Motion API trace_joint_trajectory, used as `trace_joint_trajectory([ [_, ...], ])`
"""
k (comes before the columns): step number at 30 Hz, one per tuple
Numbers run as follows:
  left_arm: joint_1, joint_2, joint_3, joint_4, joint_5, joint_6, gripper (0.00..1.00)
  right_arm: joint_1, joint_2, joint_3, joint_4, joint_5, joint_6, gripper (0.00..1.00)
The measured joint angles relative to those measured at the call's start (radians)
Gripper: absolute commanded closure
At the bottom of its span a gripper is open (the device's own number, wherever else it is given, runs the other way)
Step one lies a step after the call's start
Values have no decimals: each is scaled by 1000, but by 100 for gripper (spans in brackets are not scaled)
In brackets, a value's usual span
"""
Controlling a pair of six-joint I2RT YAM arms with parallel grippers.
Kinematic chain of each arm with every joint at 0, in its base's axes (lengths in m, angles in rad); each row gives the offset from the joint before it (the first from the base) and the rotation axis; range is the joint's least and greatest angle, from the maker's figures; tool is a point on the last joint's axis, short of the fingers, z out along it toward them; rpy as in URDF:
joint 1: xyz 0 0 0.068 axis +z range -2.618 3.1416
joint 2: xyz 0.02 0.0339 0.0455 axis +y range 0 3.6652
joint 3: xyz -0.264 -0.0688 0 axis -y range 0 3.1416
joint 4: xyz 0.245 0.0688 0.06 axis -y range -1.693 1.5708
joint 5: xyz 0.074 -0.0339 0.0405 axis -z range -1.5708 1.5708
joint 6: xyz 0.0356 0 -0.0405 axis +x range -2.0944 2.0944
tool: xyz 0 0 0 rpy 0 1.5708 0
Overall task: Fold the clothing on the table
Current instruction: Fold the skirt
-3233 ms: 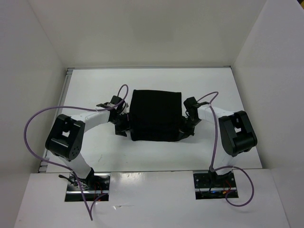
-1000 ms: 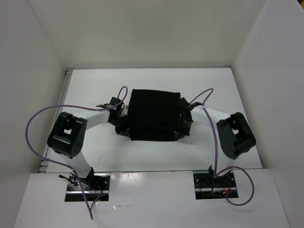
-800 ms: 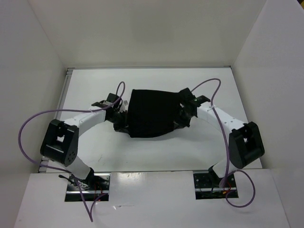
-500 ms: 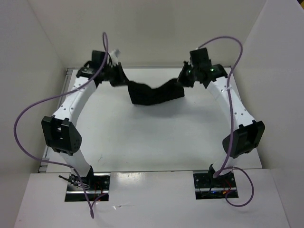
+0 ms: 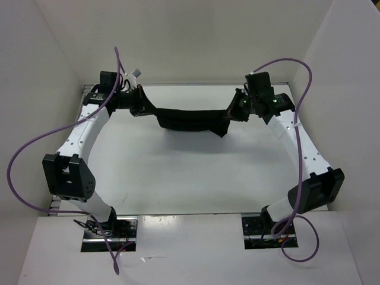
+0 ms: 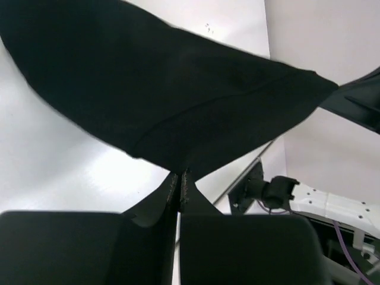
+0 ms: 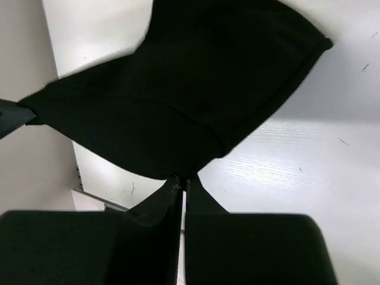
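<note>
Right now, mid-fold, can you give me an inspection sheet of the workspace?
Surface: white table, bare apart from the arms' shadows.
Job's things: black clothing stretched in a band between both grippers over the far part of the table; its right end droops.
Clutter: nothing seen.
Grippers: left gripper shut on the clothing's left end; right gripper shut on its right end.
Cables: purple cables loop off the left arm and the right arm, clear of the fabric.
Surroundings: white walls on three sides; metal rim on the left edge.
</note>
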Motion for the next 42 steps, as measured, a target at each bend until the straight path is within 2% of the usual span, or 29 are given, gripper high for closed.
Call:
trace_joint_trajectory([
  [3, 1, 0, 45, -39, 18, 3, 100, -10, -14, 13, -3, -3, 8, 100],
  [9, 5, 34, 269, -37, 37, 2, 100, -42, -14, 145, 4, -26, 2, 100],
  [13, 6, 168, 476, -59, 48, -4, 100, -105, 50, 244, 10, -50, -10, 100],
  [16, 13, 306, 693, -92, 56, -20, 99, -130, 145, 379, 7, -57, -19, 100],
  [20, 50, 314, 718, -63, 77, -75, 98, -135, 214, 541, -12, -68, -38, 100],
  [22, 64, 287, 690, -57, 80, -84, 98, -134, 203, 558, -14, -80, -51, 100],
  [24, 69, 213, 573, -26, 84, -82, 98, -130, 156, 492, 13, -95, -61, 100],
  [26, 66, 99, 369, 13, 82, -83, 98, -124, 56, 304, 58, -115, -60, 100],
  [30, 48, -152, -111, 98, 62, -88, 98, -82, -181, -200, 137, -155, -23, 100],
  [33, 10, -291, -429, 129, 29, -106, 98, 24, -317, -554, 173, -159, 49, 100],
  [36, -33, -440, -699, 110, -8, -129, 98, 178, -462, -826, 167, -163, 164, 100],
  [39, -59, -686, -890, 18, -29, -170, 98, 283, -760, -991, 93, -179, 318, 100],
  [42, -68, -1031, -983, -71, -20, -249, 98, 308, -1157, -1025, -4, -207, 476, 100],
])
